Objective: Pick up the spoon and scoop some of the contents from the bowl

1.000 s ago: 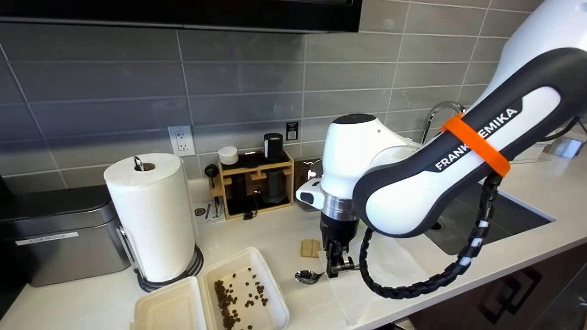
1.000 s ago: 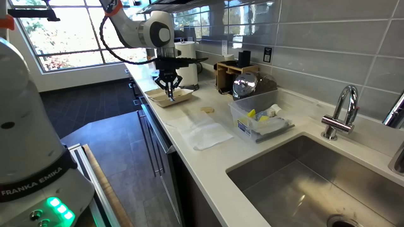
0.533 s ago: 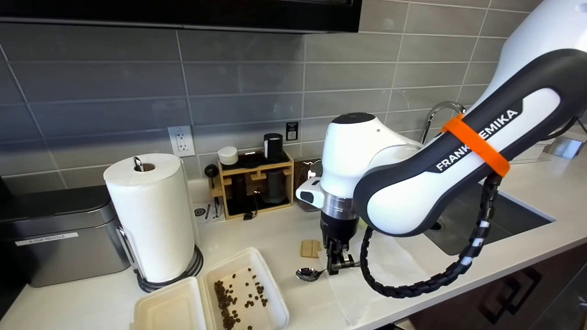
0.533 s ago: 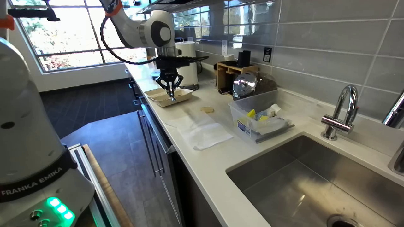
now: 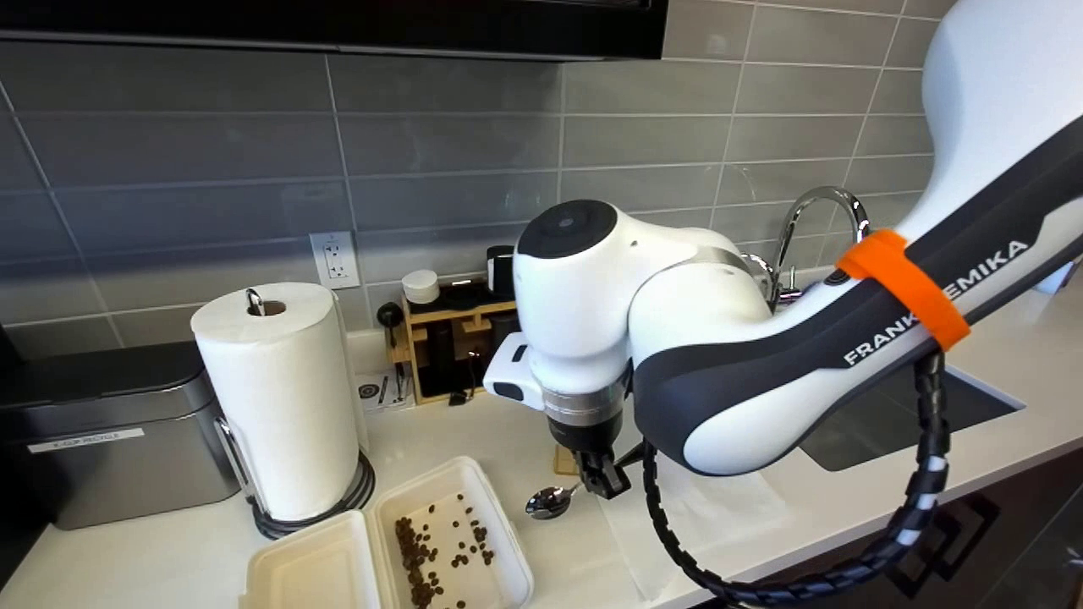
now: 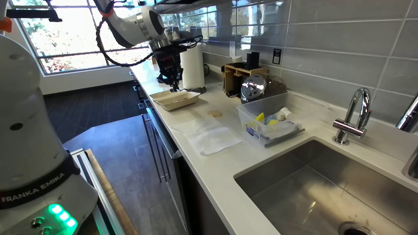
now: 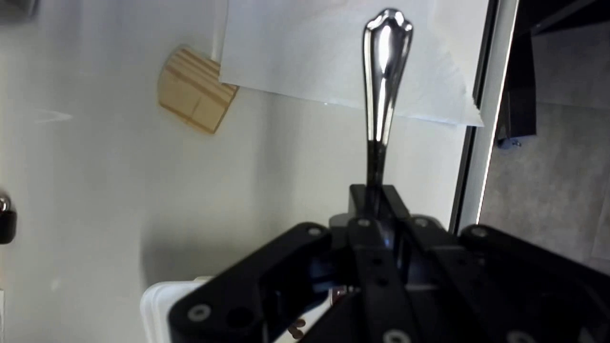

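The spoon (image 7: 380,105) is held by the gripper (image 7: 374,195), whose jaws are clamped on its handle. In the wrist view the handle rises from the tips, right of the frame's centre, to a rounded end at the top, passing in front of the white paper (image 7: 305,52); the rest is hidden by the gripper. In an exterior view the scoop end (image 5: 550,502) shows at lower centre, left of the tips and slightly lower, between them and the white dish (image 5: 510,545), near its right rim but apart from it. It is held well clear of the counter (image 5: 567,579). Dark brown chunks (image 5: 411,550) lie in the dish, thickest along its left side. In the wrist view a tan piece (image 7: 195,90) sits upper left, well apart from the spoon.
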Action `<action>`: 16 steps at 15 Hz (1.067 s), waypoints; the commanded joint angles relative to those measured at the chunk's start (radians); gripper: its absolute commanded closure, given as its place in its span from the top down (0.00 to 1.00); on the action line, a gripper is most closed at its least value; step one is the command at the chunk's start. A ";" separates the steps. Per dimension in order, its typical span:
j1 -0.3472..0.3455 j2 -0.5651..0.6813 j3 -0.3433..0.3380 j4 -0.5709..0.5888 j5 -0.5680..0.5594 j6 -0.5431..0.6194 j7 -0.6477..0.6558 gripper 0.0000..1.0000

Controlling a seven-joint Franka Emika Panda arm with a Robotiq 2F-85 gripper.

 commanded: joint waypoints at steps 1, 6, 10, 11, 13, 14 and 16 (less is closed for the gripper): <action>0.068 0.083 0.007 0.128 -0.134 -0.125 0.082 0.02; 0.130 0.210 0.015 0.297 -0.224 -0.214 0.148 0.02; 0.158 0.322 0.004 0.423 -0.252 -0.235 0.184 0.02; 0.163 0.351 0.000 0.454 -0.252 -0.235 0.195 0.02; 0.179 0.403 -0.014 0.514 -0.257 -0.241 0.226 0.02; 0.188 0.430 -0.023 0.545 -0.259 -0.245 0.245 0.02; 0.200 0.479 -0.034 0.604 -0.252 -0.251 0.267 0.02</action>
